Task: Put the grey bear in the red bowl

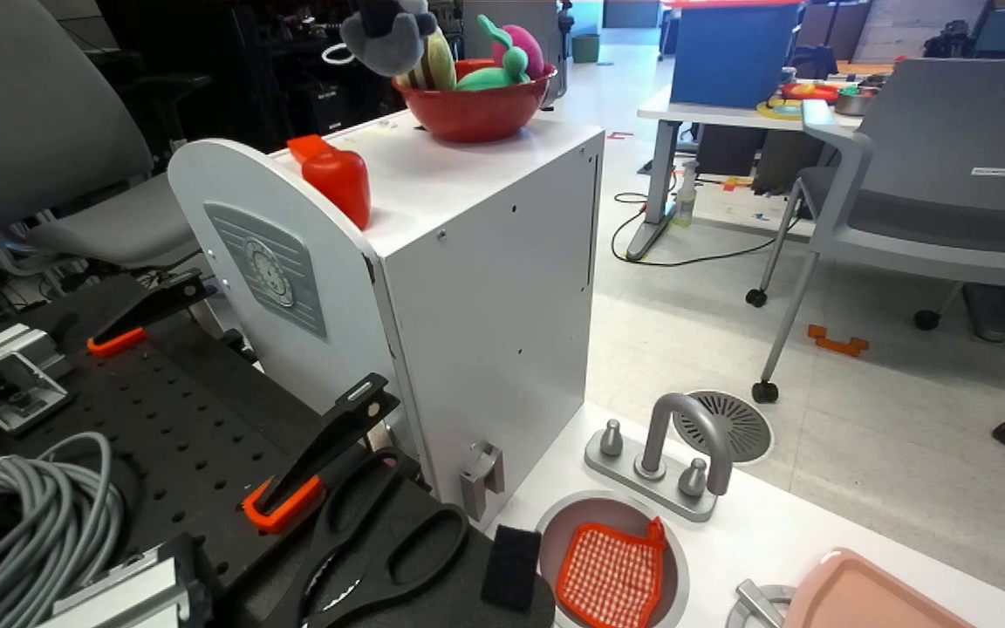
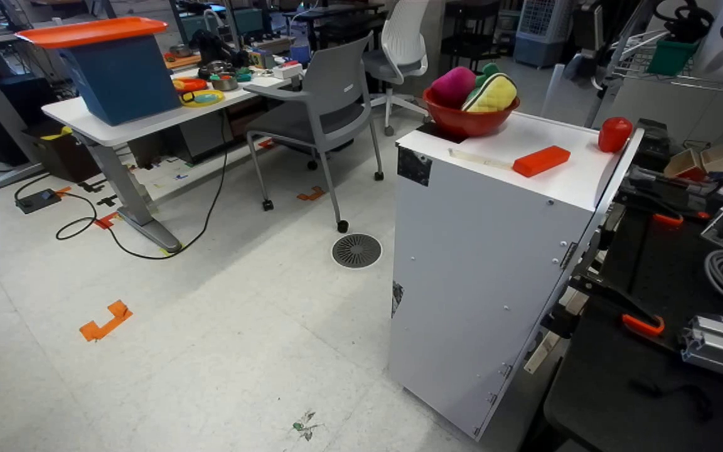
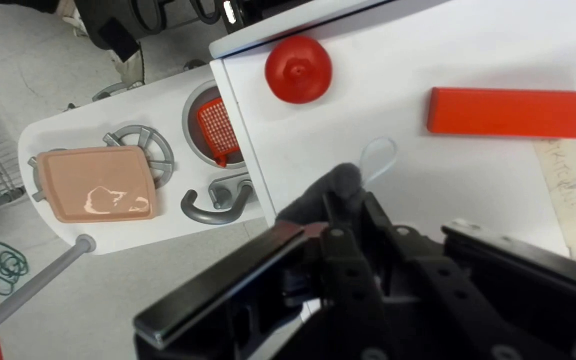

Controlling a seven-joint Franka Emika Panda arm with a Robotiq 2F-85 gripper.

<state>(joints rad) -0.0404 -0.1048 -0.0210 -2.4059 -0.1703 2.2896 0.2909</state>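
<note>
My gripper (image 3: 349,200) is shut on the grey bear (image 3: 313,202), which sticks out past the fingertips in the wrist view. A thin white loop hangs from the bear. In an exterior view the bear (image 1: 389,48) is in the air at the top, in front of and above the left rim of the red bowl (image 1: 481,113). It overlaps a yellow-and-dark striped toy (image 1: 433,71) there. The bowl (image 2: 469,122) stands upright on the white cabinet top and holds several soft toys. The bear and gripper are out of view in the other exterior view. The bowl is not clearly visible in the wrist view.
A red pepper-like toy (image 3: 298,70) and a red block (image 3: 510,112) lie on the cabinet top (image 2: 493,150). A curved upright panel (image 1: 284,253) edges the cabinet. A lower counter has a sink, a grey faucet (image 1: 694,436) and a pink tray (image 3: 95,185).
</note>
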